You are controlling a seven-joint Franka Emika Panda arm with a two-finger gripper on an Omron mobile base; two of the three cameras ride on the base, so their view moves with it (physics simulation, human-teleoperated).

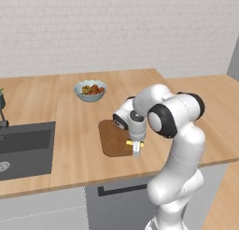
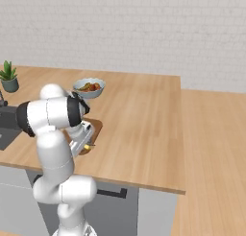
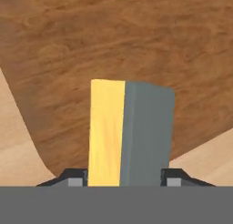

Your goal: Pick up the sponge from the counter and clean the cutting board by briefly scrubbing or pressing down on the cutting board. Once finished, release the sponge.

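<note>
Clamped between the gripper fingers, the sponge stands on edge in the hand view, its yellow body on one side and its grey-green scouring face on the other, a dark finger tip pressed against each flank. Beneath it spreads the dark reddish-brown cutting board, with pale counter showing past the board's rounded corner. From the left base view the gripper points down over the near right part of the cutting board, a sliver of yellow sponge visible at the fingers. Whether the sponge touches the board cannot be told. Farther back on the counter sits a bowl of fruit, the dark sink lies to the left, and a small potted plant stands near the wall.
</note>
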